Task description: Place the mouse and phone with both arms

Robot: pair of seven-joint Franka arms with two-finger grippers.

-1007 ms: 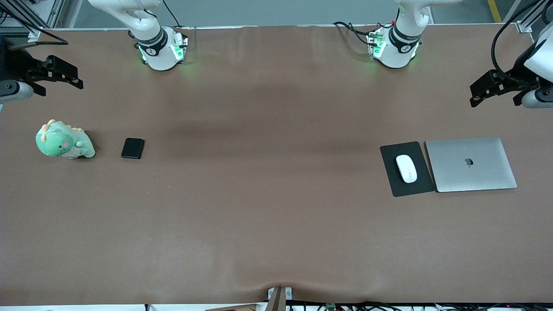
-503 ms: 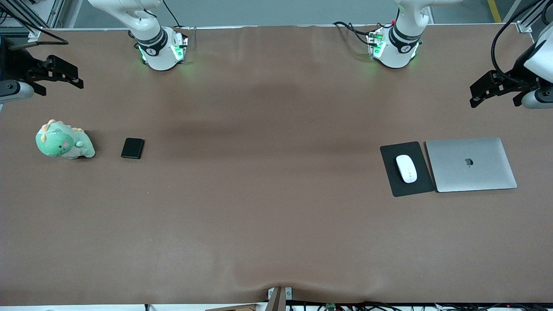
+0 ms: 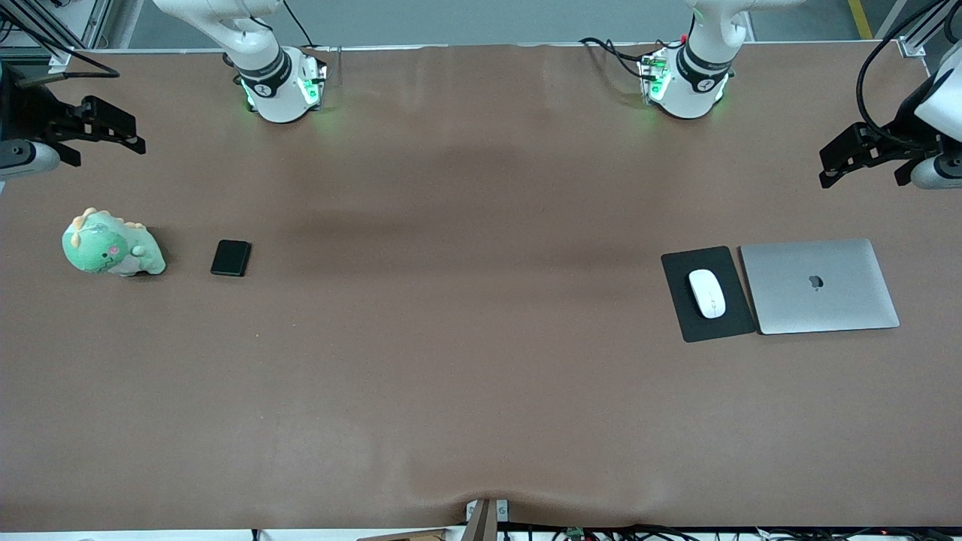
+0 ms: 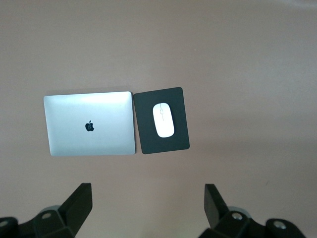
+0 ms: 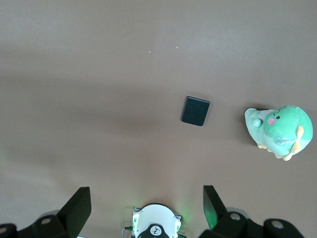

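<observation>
Toward the left arm's end of the table, the mouse (image 3: 707, 293) lies on a black pad (image 3: 691, 317) touching a shut laptop (image 3: 819, 285), as it would for desk use. The phone (image 3: 231, 258) lies flat near the right arm's end, beside a plush dinosaur (image 3: 111, 246). The left gripper (image 3: 864, 154) hangs high over that end's edge, fingers spread, holding nothing; the right gripper (image 3: 90, 128) likewise, spread over its own end. Such a scene suits either arms poised to fetch or both things already set down.
</observation>
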